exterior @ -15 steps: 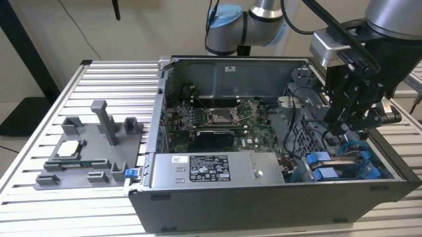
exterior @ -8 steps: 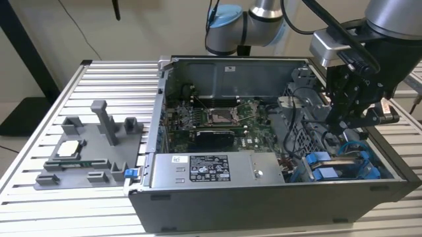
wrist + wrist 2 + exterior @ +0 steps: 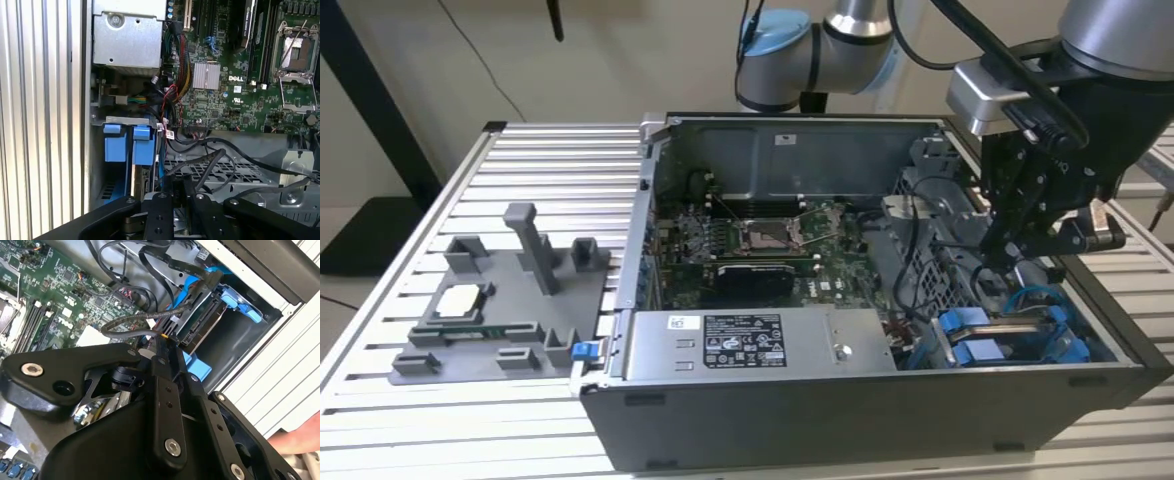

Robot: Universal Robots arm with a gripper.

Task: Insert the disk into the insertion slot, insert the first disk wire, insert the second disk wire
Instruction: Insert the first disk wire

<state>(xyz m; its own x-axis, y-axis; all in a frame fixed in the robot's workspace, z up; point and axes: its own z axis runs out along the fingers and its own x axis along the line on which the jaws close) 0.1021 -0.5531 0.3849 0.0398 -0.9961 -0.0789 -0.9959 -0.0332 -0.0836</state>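
The disk (image 3: pixel 201 326), silver in its blue frame (image 3: pixel 977 350), lies seated in the grey insertion slot (image 3: pixel 235 342) at the case's front corner on the exterior view's right. Its connector edge faces my gripper (image 3: pixel 167 351). The black fingers (image 3: pixel 161 390) stand close together, pinching the end of a black braided disk wire (image 3: pixel 131 326) just short of that connector edge. In the first wrist view the same wire (image 3: pixel 211 159) runs down between the fingers of the gripper (image 3: pixel 179 189), beside the blue tabs (image 3: pixel 142 145). From outside, the gripper (image 3: pixel 1003 262) hangs just above the drive bay.
The open computer case (image 3: pixel 854 400) lies on a slatted metal table (image 3: pixel 547 150). Motherboard (image 3: pixel 761 245), grey power-supply box (image 3: pixel 747 340) and loose black cables (image 3: pixel 150 265) crowd the bay. A grey fixture with parts (image 3: pixel 494 300) sits to the exterior view's left. Part of a hand (image 3: pixel 300 440) shows outside the case.
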